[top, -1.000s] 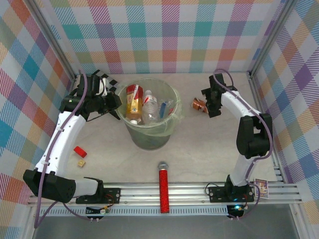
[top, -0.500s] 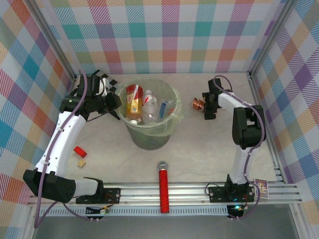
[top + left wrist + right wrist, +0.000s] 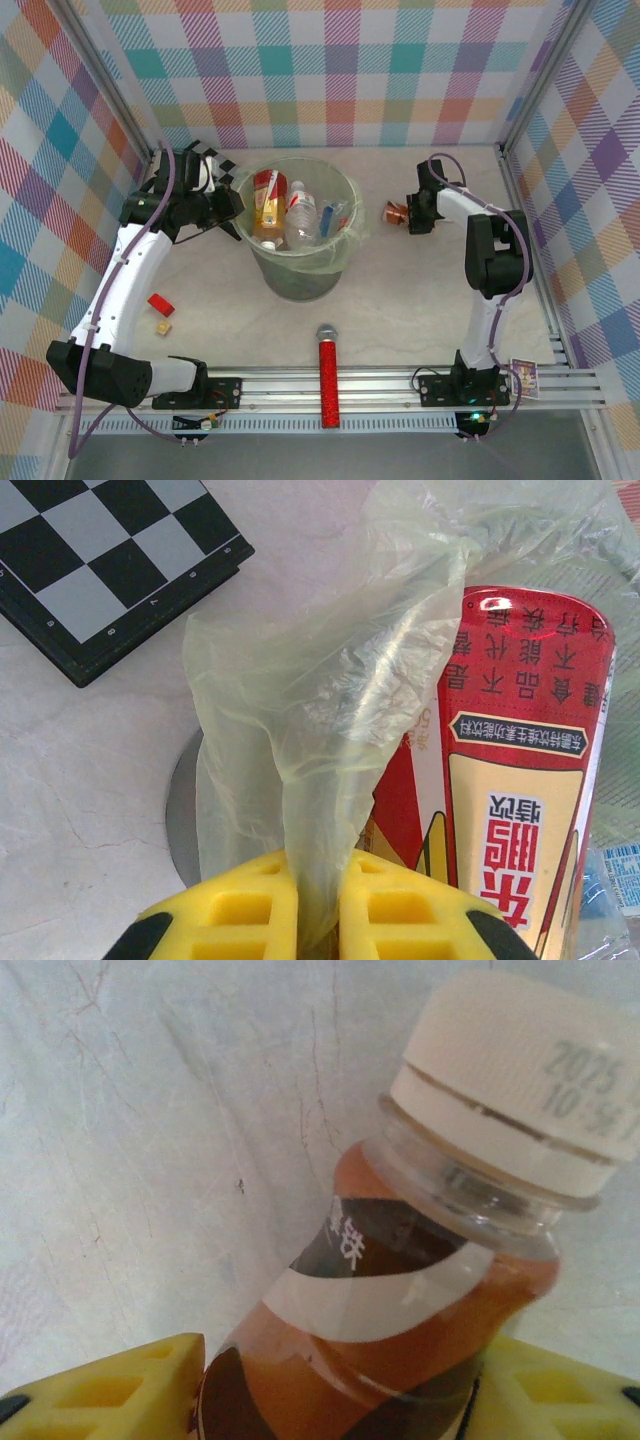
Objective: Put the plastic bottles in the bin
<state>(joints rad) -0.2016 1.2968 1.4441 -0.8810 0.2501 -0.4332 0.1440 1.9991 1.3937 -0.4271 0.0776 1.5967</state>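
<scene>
Right wrist, right claw (image 3: 335, 1385) gripping brown bottle (image 3: 400, 1290), left claw (image 3: 318, 885) pinching liner (image 3: 300, 680)

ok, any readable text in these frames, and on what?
"2025" over "10", rest cut off: white cap of the brown bottle in the right gripper.
"东鹏特饮", upside down: red-labelled bottle behind the liner pinched by the left gripper.
Smaller print on both labels and checkerboard edge marks: too small to read.

Pastel plaid walls (image 3: 330, 70), pale marbled tabletop (image 3: 400, 290)

Bright, even light with soft shadows; glare on the red-labelled bottle (image 3: 515, 780); close wrist views slightly soft.
</scene>
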